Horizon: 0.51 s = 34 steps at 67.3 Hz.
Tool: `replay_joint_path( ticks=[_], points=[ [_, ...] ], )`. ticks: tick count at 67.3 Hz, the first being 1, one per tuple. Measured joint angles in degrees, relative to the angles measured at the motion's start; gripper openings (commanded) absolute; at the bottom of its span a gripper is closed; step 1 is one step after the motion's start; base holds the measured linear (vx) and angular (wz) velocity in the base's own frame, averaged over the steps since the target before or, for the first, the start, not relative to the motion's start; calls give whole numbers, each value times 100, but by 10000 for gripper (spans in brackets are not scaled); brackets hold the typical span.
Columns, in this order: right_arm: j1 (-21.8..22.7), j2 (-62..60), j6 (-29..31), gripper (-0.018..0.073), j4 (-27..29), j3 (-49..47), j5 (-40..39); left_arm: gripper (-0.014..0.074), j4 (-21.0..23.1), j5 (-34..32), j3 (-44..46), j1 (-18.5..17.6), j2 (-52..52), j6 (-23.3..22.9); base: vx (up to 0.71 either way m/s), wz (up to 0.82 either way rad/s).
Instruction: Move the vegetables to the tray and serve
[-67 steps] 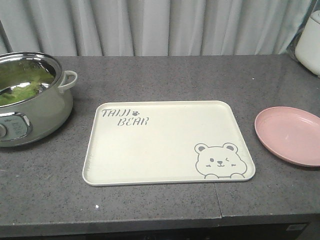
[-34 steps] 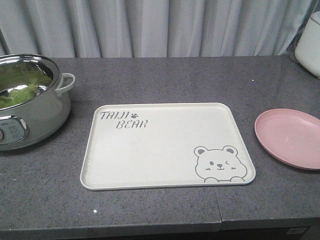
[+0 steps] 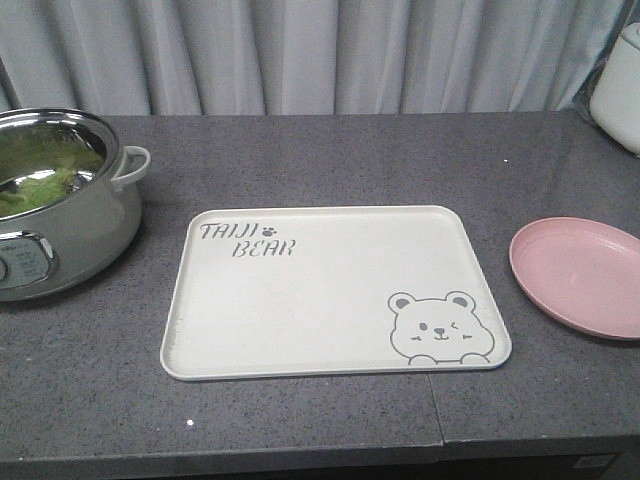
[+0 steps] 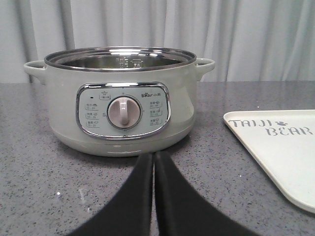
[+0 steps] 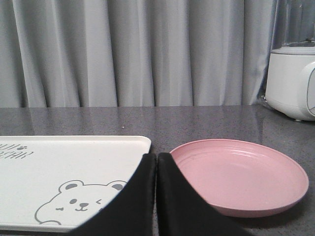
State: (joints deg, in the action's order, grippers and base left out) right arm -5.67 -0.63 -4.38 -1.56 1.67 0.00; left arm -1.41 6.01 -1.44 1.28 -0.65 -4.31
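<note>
The cream-white tray (image 3: 335, 292) with "TAIJI BEAR" lettering lies flat in the middle of the grey counter, with nothing on it; its corner shows in the left wrist view (image 4: 280, 147) and its bear side in the right wrist view (image 5: 64, 172). The vegetables (image 3: 40, 175) are green leaves inside the electric pot (image 3: 60, 220) at the left. My left gripper (image 4: 153, 157) is shut and holds nothing, low over the counter in front of the pot (image 4: 123, 98). My right gripper (image 5: 156, 158) is also shut on nothing, in front of the gap between the tray and the pink plate (image 5: 241, 172).
The round pink plate (image 3: 580, 272) sits right of the tray, with nothing in it. A white appliance (image 3: 620, 85) stands at the back right corner, seen as well in the right wrist view (image 5: 293, 81). Grey curtains hang behind the counter, whose front edge (image 3: 300, 455) runs close below the tray.
The front view shifted slightly between one second and half a second ago, so the pot and tray sit a little further left and lower. Nothing on the counter has moved since.
</note>
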Motion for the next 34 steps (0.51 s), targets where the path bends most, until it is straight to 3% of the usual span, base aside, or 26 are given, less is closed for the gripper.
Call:
replay_joint_path(
  ticks=[19, 26, 34],
  points=[
    [0, 0, 0, -4, 0, 0, -274, -7, 0, -167, 0, 0, 0, 1, 0, 0],
    [0, 58, 0, -4, -7, -441, 83, -7, 20, -84, 148, 0, 0, 1, 0, 0],
    [0, 516, 44, -4, -138, -1358, 677, -7, 38, 187, 936, 0, 11, 1, 0, 0]
  ],
)
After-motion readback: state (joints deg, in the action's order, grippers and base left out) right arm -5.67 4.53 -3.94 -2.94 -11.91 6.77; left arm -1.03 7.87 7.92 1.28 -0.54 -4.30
